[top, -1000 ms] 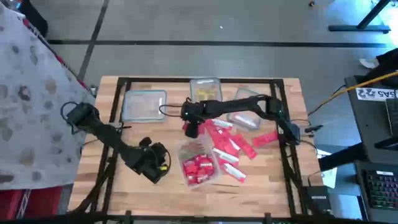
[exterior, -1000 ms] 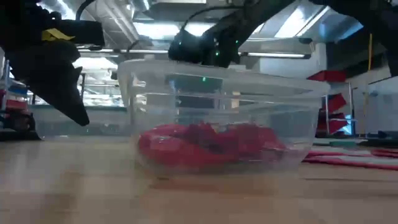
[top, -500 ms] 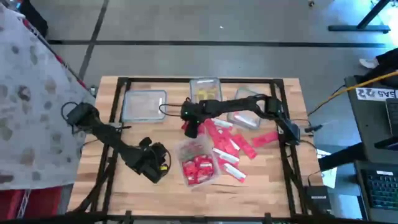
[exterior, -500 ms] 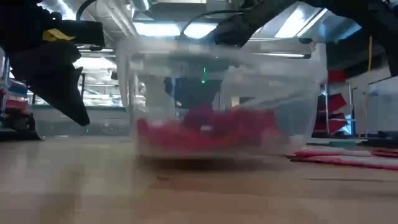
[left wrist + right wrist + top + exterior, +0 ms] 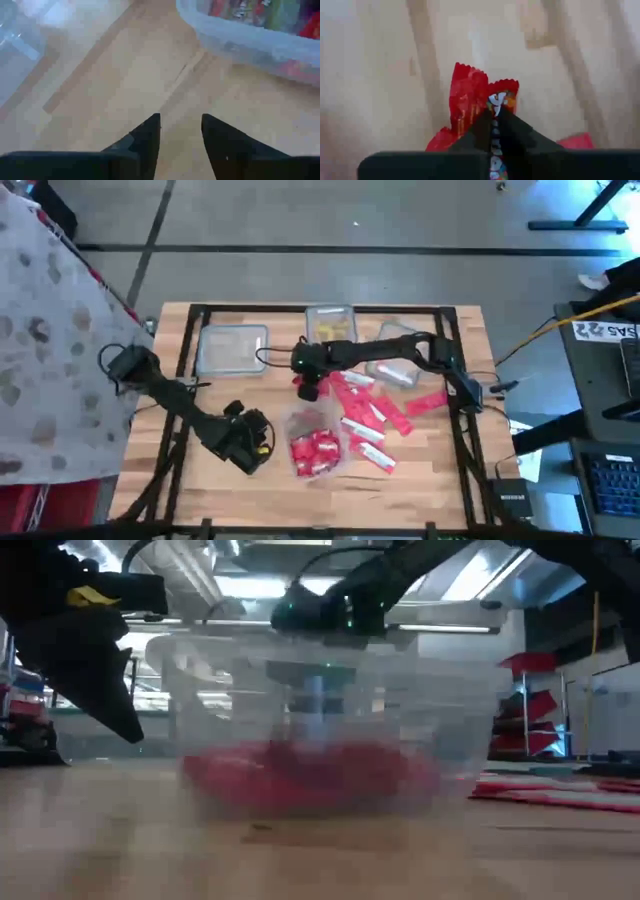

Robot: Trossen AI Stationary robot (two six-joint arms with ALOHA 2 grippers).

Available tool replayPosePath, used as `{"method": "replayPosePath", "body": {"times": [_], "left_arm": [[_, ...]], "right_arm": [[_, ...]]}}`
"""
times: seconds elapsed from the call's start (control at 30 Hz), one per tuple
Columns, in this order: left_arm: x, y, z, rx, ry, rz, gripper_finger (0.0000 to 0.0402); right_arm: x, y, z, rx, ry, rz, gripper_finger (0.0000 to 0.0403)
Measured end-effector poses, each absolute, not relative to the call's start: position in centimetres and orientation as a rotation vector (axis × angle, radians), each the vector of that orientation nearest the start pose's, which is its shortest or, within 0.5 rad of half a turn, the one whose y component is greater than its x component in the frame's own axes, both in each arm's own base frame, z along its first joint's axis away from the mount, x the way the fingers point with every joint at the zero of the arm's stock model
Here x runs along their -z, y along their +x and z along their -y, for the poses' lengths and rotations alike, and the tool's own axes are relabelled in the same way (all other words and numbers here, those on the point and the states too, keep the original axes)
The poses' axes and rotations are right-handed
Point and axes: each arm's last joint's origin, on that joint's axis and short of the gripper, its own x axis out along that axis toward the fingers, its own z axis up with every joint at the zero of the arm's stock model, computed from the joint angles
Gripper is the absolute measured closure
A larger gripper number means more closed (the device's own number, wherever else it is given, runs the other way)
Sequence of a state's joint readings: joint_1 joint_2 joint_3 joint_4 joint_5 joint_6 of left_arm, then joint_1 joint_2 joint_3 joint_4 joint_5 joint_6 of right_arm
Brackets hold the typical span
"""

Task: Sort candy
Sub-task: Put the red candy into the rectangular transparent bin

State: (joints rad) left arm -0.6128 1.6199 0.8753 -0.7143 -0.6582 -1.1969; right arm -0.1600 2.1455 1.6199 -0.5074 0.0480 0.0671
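The candy is red packets: a loose heap [image 5: 368, 418] on the wood right of centre, and more in a clear tub [image 5: 318, 448] near the front. My right gripper [image 5: 310, 386] hangs at the heap's left end, just beyond the tub, shut on a red packet [image 5: 470, 97]. My left gripper [image 5: 247, 442] waits left of the tub, low over bare wood, its fingers [image 5: 145, 137] open with nothing between them. My right gripper pinches the red packet between its two fingertips [image 5: 485, 125], on the part just behind the serrated end [image 5: 502, 86]. The fingers slant down from the table's right side. The packet juts out past the fingertips, crumpled; one packet or two, I cannot tell.
Three more clear tubs stand at the back: one at the left [image 5: 232, 348], one holding yellow pieces [image 5: 330, 325], and one at the right [image 5: 395, 365]. A lone red packet [image 5: 426, 402] lies toward the right edge. Bare wood lies along the front.
My right gripper has shut on a red packet at the heap's left end and risen a little with it. The tub of red candy has slid slightly toward the table's left.
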Motion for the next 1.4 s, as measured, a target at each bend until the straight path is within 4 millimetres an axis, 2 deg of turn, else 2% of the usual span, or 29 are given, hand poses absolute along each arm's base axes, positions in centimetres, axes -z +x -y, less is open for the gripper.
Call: {"method": "replayPosePath", "body": {"times": [0.13, 0.23, 0.33, 0.43, 0.57, 0.67, 0.77, 0.87, 0.97, 1.07, 1.27, 1.4], "left_arm": [[-15.5, 22.6, 13.7, -0.669, -0.197, -0.917, 0.0273], [-15.5, 22.6, 13.8, -0.667, -0.196, -0.917, 0.0273], [-15.5, 22.6, 13.8, -0.670, -0.202, -0.916, 0.0273], [-15.5, 22.6, 13.8, -0.671, -0.207, -0.913, 0.0273], [-15.5, 22.7, 13.8, -0.668, -0.214, -0.907, 0.0273], [-15.5, 22.8, 13.9, -0.659, -0.221, -0.900, 0.0273], [-15.5, 22.8, 13.9, -0.660, -0.219, -0.901, 0.0273], [-15.6, 22.8, 13.9, -0.662, -0.213, -0.896, 0.0273], [-15.6, 22.8, 13.9, -0.662, -0.214, -0.896, 0.0273], [-15.6, 22.8, 13.9, -0.659, -0.207, -0.899, 0.0273], [-15.6, 22.9, 13.7, -0.661, -0.196, -0.899, 0.0273], [-15.6, 22.9, 13.7, -0.662, -0.195, -0.899, 0.0273]], "right_arm": [[-19.9, 44.5, 6.5, 0.251, 0.020, -0.976, 0.0401], [-22.6, 43.8, 4.9, 0.211, -0.021, -0.934, 0.0402], [-25.3, 42.7, 2.2, 0.144, -0.068, -0.911, 0.0402], [-26.7, 41.7, -1.5, 0.037, -0.108, -0.909, 0.0402], [-26.9, 40.8, -7.6, -0.184, -0.128, -0.914, 0.0402], [-26.2, 40.2, -12.1, -0.325, -0.156, -0.906, 0.0401], [-24.5, 39.9, -16.0, -0.382, -0.203, -0.910, 0.0401], [-22.7, 39.9, -18.5, -0.370, -0.257, -0.902, 0.0401], [-20.6, 39.9, -19.4, -0.317, -0.327, -0.956, 0.0400], [-19.1, 39.9, -19.1, -0.259, -0.372, -1.023, 0.0400], [-19.3, 39.9, -18.3, -0.244, -0.377, -1.041, 0.0400], [-20.0, 39.6, -18.0, -0.285, -0.446, -1.045, 0.0400]]}}
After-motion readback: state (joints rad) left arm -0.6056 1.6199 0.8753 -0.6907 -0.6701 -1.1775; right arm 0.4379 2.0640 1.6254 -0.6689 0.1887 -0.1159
